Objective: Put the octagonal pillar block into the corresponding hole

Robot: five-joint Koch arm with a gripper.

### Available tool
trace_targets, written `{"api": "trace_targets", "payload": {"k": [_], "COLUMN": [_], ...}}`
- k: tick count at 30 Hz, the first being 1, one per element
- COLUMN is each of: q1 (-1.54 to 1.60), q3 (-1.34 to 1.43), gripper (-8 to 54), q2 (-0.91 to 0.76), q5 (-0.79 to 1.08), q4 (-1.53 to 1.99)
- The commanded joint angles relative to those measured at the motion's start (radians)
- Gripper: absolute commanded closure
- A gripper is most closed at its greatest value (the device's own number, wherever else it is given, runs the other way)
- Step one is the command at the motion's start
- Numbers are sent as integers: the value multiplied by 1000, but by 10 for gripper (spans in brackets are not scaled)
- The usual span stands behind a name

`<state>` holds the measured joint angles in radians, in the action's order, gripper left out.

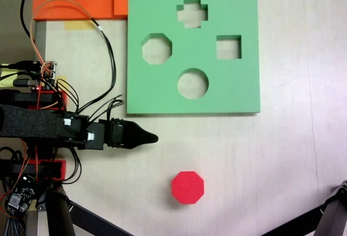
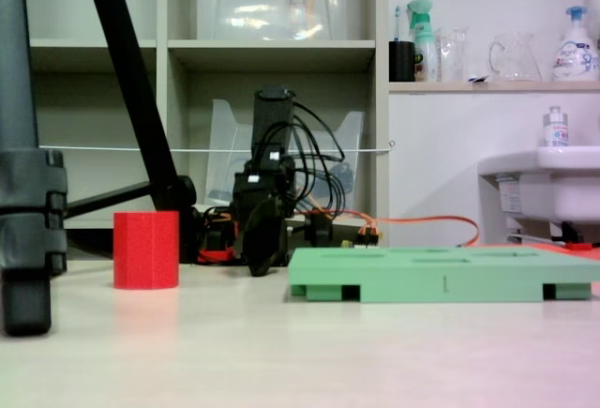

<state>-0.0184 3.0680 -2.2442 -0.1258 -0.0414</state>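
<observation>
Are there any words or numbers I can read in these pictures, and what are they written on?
Only a "1" can be read.
Spray bottle on the shelf: no print clear enough to read.
Pump bottle: label is a blur.
Small bottle by the sink: label too small to read.
Green foam board: a "1" on its side edge; red octagonal block and the arm's tool: no lettering seen.

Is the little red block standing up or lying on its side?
Upright. The red block shows its eight-sided face to the camera above, and from the side it stands straight on the table.
</observation>
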Motion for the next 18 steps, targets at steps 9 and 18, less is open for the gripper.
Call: {"api": "trace_targets", "payload": {"k": [9,18], "q1": [21,-91], "q3": [67,-28], "gripper": [116,162], "q2": [-75,-75], "q5": [-21,-877], "q4": [31,-181]}}
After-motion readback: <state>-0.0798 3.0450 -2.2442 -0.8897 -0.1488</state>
